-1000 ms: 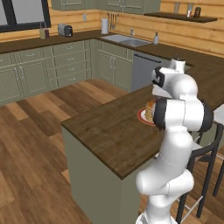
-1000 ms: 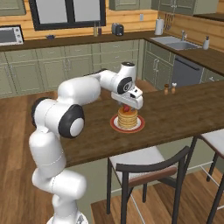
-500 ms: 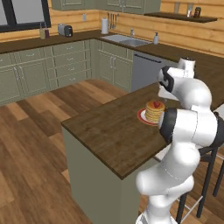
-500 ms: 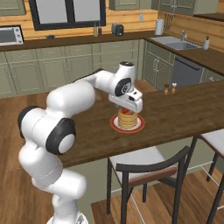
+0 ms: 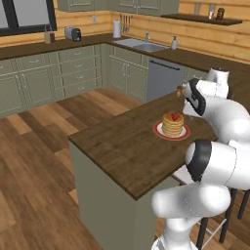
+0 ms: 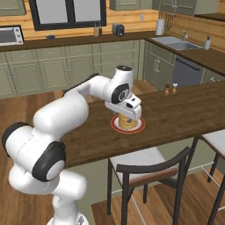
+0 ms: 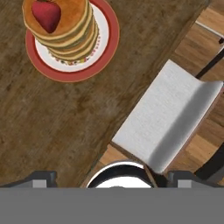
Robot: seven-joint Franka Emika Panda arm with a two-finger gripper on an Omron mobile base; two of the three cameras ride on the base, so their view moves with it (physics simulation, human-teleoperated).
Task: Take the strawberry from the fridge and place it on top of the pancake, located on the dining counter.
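The strawberry (image 7: 46, 14) lies on top of the pancake (image 7: 70, 33) stack, free of my fingers. The stack sits on a red-rimmed plate (image 7: 109, 41) on the dark wooden dining counter (image 7: 48, 122). My gripper (image 7: 113, 178) is open, its fingertips (image 7: 41, 177) wide apart with nothing between them, above the counter's edge and off to one side of the plate. From the left base view the strawberry (image 5: 174, 116) shows on the pancake (image 5: 173, 126), left of my hand. From the right base view my gripper (image 6: 131, 115) hangs in front of the pancake (image 6: 128, 123).
A stool with a pale seat (image 7: 168, 116) stands under the counter edge beside my hand. A dark-framed chair (image 6: 149, 169) sits at the counter's near side. Salt and pepper shakers (image 6: 170, 89) stand further along the counter. Wall counters and a sink (image 5: 141, 45) lie behind.
My hand has drawn back from over the pancake toward the counter's edge. The strawberry still lies on the stack.
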